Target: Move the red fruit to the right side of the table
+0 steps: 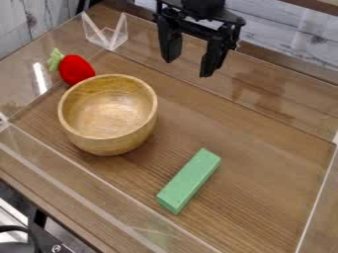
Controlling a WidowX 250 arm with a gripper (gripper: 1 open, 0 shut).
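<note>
- Camera view: the red fruit [78, 69] lies at the far left of the tabletop [264, 118], its leafy top [55, 60] pointing leftward, just beyond the wooden bowl [109, 115].
- The end effector [189, 65] is open, fingers apart with nothing between them, to the right of the fruit and well apart from it.
- Reaching the fruit is the step in hand, I judge; travel left above the bowl's rim, then come straight down over the red body.
- Set the fingers across the body rather than the leaves, which may bend and let it roll.
- Keep the near finger off the rim; the gap there looks tight, and a nudge could push the fruit away.
- Close gently, since the glossy skin may slip, and lift before going right.
- For release, bare wood right of the green block [189, 181] looks suitable; lower fully before opening.
</note>
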